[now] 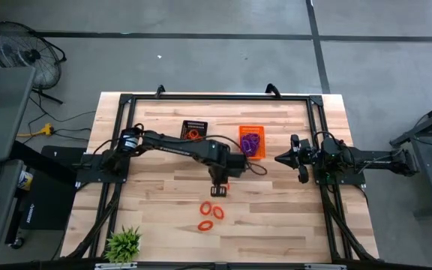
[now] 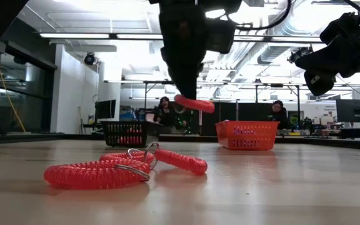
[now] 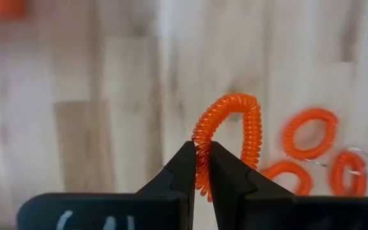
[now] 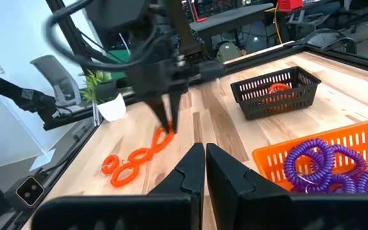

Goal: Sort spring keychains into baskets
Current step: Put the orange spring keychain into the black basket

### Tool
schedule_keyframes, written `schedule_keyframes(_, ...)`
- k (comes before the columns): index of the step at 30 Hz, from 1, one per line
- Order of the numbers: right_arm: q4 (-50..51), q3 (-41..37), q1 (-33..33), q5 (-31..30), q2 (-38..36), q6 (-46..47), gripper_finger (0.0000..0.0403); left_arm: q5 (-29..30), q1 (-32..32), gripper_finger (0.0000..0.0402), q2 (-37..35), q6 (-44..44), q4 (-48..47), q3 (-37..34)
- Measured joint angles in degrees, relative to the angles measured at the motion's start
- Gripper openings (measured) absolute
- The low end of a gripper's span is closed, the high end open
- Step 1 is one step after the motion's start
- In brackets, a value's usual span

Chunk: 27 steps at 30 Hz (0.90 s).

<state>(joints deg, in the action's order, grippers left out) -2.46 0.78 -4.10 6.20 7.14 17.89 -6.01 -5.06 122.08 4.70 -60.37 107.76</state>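
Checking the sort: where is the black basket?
High view: the black basket sits at the table's far middle, left of the orange basket, behind the left arm.

Dark jointed arms, looping black cables

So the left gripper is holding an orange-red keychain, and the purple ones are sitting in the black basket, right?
Not quite. The left gripper does hold an orange-red keychain, but the purple ones sit in the orange basket, as the right wrist view shows. The black basket holds orange-red ones.
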Motion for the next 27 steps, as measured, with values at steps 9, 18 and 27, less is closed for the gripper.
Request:
schedule_keyframes(9,0.0,0.0,0.0,0.0,0.0,0.0,0.0011,2.2,4.5,0.0026,-1.3,9.3,-5.4,0.5)
schedule_keyframes(18,0.1,0.0,0.0,0.0,0.0,0.0,0.0011,8.3,9.1,0.0026,-6.6,10.7,-11.2,-0.4)
schedule_keyframes(27,0.0,0.0,0.0,0.0,0.0,0.0,0.0011,15.1,16.4,0.0026,-20.0,13.5,-10.0,-14.1)
